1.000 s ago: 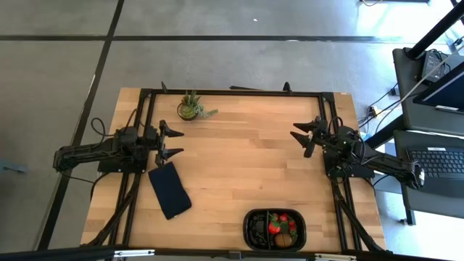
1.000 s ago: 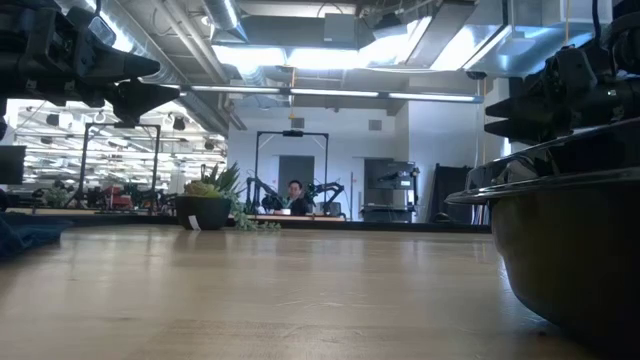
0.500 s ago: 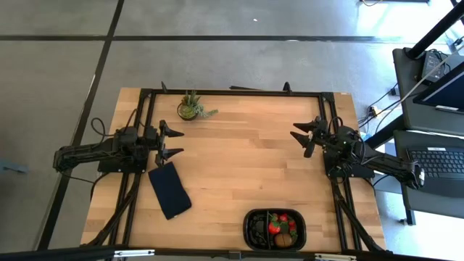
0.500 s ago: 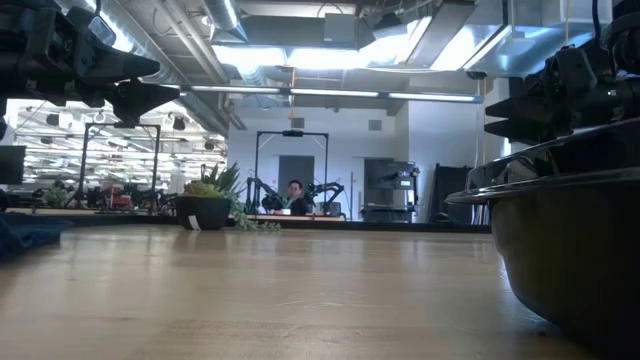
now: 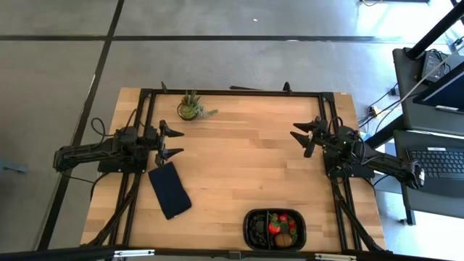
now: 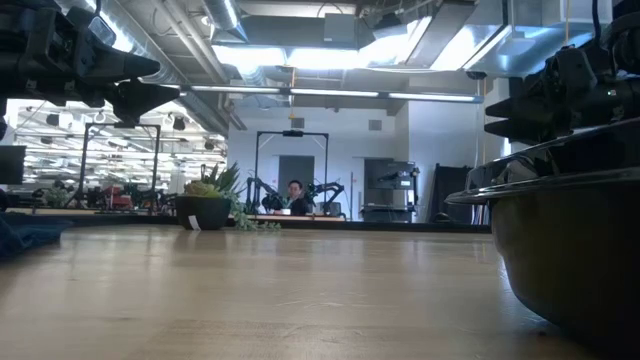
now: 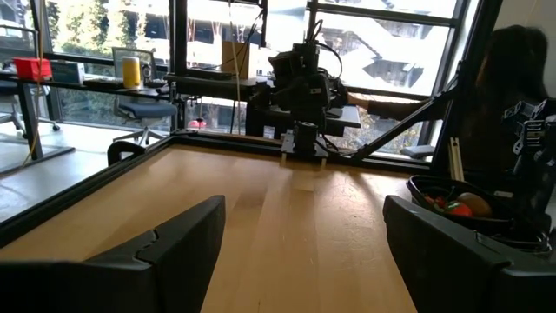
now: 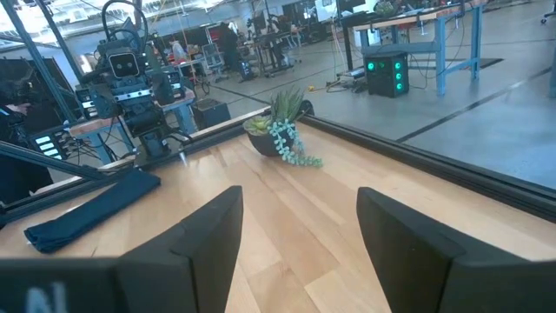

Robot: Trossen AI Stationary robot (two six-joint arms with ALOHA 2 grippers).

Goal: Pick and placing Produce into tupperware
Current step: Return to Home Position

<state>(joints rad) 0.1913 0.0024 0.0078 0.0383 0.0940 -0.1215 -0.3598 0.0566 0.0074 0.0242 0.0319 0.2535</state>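
On the left side of the tabletop (image 5: 239, 167) we see the left fingers (image 5: 171, 134) spread wide, holding nothing and touching nothing, pointing toward the right. Just on their near side lies a dark navy cloth (image 5: 170, 190). A small potted plant (image 5: 190, 109) stands at the far edge.

The tupperware (image 5: 247, 229) sits at the near edge, right of centre, its long side running left to right. The produce (image 5: 280, 232) lies inside it: red strawberries (image 5: 275, 225) with a brown kiwi (image 5: 284, 240) beside them. We see no fruit loose on the wood, so we judge the packing finished.

The tupperware lies to the near side of both sets of fingers, well apart from each and nearer the right set. At the right edge the right fingers (image 5: 303, 129) hang partly open and empty, pointing left. We think the coming move is only a retreat to rest, with no grasp called for.
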